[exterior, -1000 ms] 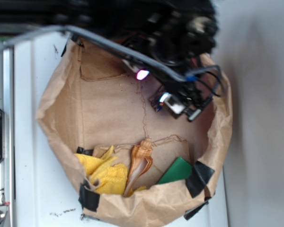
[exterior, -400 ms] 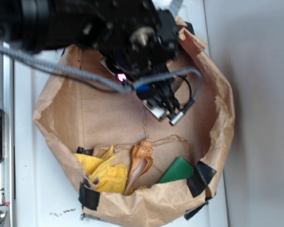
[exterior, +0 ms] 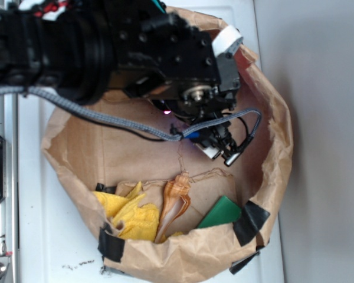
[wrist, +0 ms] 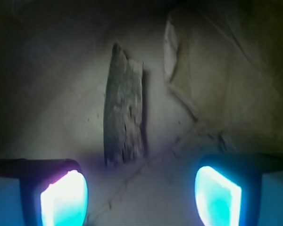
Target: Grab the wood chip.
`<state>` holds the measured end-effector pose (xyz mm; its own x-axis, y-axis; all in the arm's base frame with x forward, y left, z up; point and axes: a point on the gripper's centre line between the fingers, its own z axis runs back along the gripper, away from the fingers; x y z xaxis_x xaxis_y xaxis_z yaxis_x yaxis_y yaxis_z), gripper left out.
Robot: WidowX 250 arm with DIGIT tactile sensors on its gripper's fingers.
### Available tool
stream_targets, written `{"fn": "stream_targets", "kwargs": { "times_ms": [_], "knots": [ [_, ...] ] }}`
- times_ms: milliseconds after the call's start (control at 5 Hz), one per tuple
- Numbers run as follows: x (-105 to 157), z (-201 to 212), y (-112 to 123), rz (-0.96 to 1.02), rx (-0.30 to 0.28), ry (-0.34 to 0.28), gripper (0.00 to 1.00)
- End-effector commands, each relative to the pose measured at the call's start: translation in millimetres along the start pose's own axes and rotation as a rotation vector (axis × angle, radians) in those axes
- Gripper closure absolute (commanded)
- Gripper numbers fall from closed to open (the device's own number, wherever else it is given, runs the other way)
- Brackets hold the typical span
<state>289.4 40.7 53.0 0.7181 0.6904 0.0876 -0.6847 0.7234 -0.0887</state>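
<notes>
Exterior view: a brown paper bag (exterior: pixel 76 153), rim rolled down, is laid open on a white surface. The black arm (exterior: pixel 106 47) is reached in over the far rim, and the gripper (exterior: pixel 219 146) is held low over the bag's floor towards its right wall. Along the near rim a yellow cloth (exterior: pixel 130 218), an orange-tan spiral seashell (exterior: pixel 174 206) and a flat green block (exterior: pixel 219 213) are lodged. The wood chip is hidden by the arm in this view.

Wrist view: the wood chip (wrist: pixel 123 117) is seen flat on the bag floor, just ahead of the gripper (wrist: pixel 140 195) and a little towards its left finger. Its long axis is directed away from the camera, across the line joining the two lit fingertips (wrist: pixel 63 197). The fingers are spread wide, with nothing held. A short advance and descent is judged sufficient to bracket the chip's narrow width.
</notes>
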Motion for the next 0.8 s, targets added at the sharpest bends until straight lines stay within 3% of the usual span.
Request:
{"fn": "stream_targets", "kwargs": {
  "times_ms": [0,600],
  "knots": [
    [25.0,-4.3,-8.6,-0.030,-0.041,-0.075,0.00],
    [42.6,-26.9,-3.6,-0.067,0.001,-0.132,0.00]
  ]
}}
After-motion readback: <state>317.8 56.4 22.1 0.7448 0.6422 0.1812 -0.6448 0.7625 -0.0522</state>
